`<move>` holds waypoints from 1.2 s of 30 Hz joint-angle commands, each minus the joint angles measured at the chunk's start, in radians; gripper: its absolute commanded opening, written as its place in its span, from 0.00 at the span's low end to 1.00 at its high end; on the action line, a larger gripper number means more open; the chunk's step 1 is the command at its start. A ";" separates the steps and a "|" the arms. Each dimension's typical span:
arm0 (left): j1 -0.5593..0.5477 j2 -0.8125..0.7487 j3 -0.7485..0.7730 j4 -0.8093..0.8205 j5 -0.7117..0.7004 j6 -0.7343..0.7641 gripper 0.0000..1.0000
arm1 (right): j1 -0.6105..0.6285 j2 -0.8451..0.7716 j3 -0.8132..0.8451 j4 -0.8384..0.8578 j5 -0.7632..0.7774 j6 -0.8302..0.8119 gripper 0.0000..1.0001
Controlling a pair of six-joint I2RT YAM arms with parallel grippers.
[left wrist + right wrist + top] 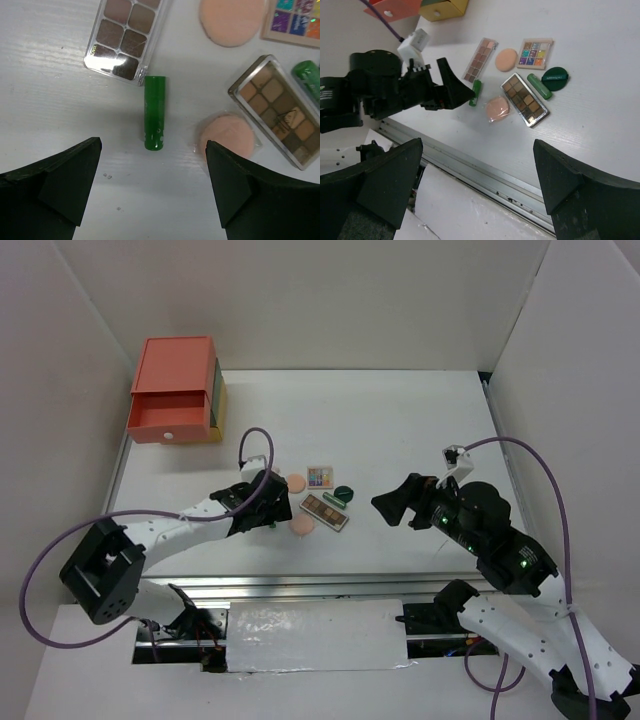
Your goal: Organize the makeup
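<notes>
The makeup lies in a cluster mid-table. My left gripper (152,187) hovers open just short of a small green tube (155,112), with nothing between its fingers. Around the tube lie a pinkish palette (125,35), two peach puffs (232,20) (227,137), a brown palette (277,107) and a multicolour palette (295,20). A second green tube (539,86) rests beside the dark green compact (555,78). My right gripper (388,505) is open and empty, raised to the right of the cluster.
A coral, green and yellow drawer box (170,390) stands at the back left, its coral drawer pulled out. A metal rail (485,165) runs along the table's near edge. White walls enclose the table.
</notes>
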 commanded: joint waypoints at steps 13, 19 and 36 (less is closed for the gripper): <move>-0.002 0.222 0.091 0.018 -0.048 -0.027 0.77 | -0.005 -0.044 -0.009 0.011 -0.056 0.004 1.00; -0.001 0.276 0.095 0.010 -0.056 -0.050 0.52 | -0.004 -0.055 -0.006 0.006 -0.054 0.000 1.00; 0.024 -0.101 0.388 -0.192 -0.124 0.126 0.03 | -0.004 -0.049 0.022 0.013 -0.056 -0.005 1.00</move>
